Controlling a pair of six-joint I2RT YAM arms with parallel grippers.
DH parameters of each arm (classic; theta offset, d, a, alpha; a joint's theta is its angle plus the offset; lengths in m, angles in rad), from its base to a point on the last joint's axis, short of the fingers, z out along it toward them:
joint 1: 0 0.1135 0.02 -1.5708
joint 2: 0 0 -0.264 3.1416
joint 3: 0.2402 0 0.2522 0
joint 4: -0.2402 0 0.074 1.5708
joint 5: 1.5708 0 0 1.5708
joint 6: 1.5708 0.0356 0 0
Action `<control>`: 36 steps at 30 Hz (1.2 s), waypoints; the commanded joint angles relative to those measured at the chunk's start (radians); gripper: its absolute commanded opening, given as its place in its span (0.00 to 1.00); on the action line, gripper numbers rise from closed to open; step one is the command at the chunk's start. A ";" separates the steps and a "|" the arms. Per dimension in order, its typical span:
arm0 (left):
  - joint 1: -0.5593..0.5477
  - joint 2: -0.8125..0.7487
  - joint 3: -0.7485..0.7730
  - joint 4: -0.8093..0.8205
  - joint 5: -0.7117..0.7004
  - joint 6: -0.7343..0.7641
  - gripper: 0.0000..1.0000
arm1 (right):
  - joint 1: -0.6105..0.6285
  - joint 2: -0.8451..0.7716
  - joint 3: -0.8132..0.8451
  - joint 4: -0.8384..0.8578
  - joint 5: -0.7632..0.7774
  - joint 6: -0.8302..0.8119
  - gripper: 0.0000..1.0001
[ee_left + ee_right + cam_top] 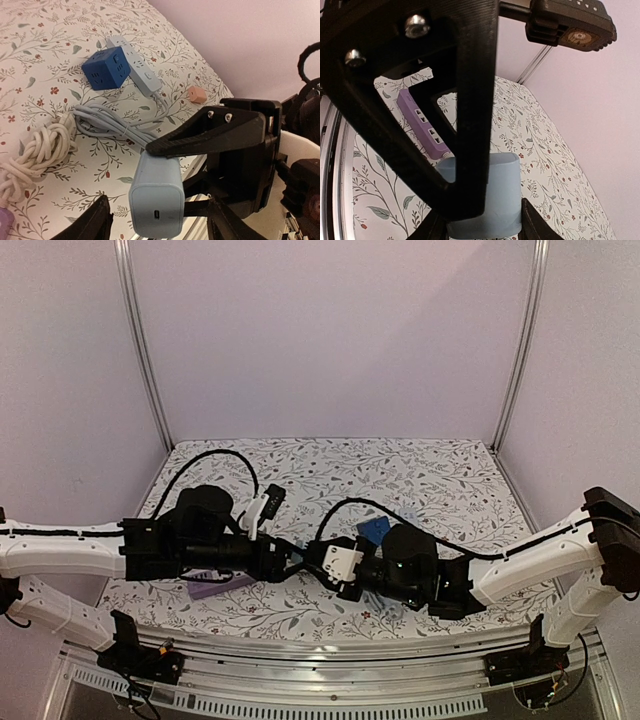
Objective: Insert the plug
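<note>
The right hand [480, 224] is pinched on the pale blue charger [156, 199], low in the frame's middle. The left hand [160, 221] is spread around it, clear of its sides, and should close on it before the right hand lets go. The charger is best squared to the purple power strip [422, 125], likely its target, on the tabletop [440, 470] before being pressed in.

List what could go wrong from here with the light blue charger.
1. The left gripper stands open with its fingers close on either side of the light blue charger. Closing askew could knock it in the right gripper, which is shut on it.
2. The grey cable and the cream cord lie loose beside the grey power strip. A low approach might snag them.
</note>
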 commanded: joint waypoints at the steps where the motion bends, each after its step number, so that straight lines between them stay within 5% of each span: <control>1: 0.006 0.001 -0.011 0.011 -0.025 0.020 0.63 | 0.002 0.000 0.010 0.034 -0.006 0.031 0.22; 17: 0.007 0.034 0.004 0.076 -0.010 0.036 0.41 | 0.014 -0.015 0.003 0.047 -0.062 0.036 0.22; 20: 0.007 0.038 0.005 0.083 0.013 0.035 0.30 | 0.015 -0.012 0.003 0.050 -0.044 0.036 0.22; 24: 0.006 0.047 0.006 0.078 0.030 0.033 0.00 | 0.014 -0.016 0.003 0.052 -0.031 0.047 0.24; 26: 0.006 0.051 0.010 0.061 0.018 0.032 0.00 | 0.014 -0.016 0.002 0.054 -0.011 0.063 0.32; 33: 0.006 0.022 0.045 -0.097 -0.043 0.043 0.00 | 0.014 -0.048 -0.053 0.078 0.095 0.115 0.93; 36: 0.005 -0.004 0.061 -0.179 -0.089 0.052 0.00 | 0.014 -0.065 -0.101 0.113 0.118 0.131 0.99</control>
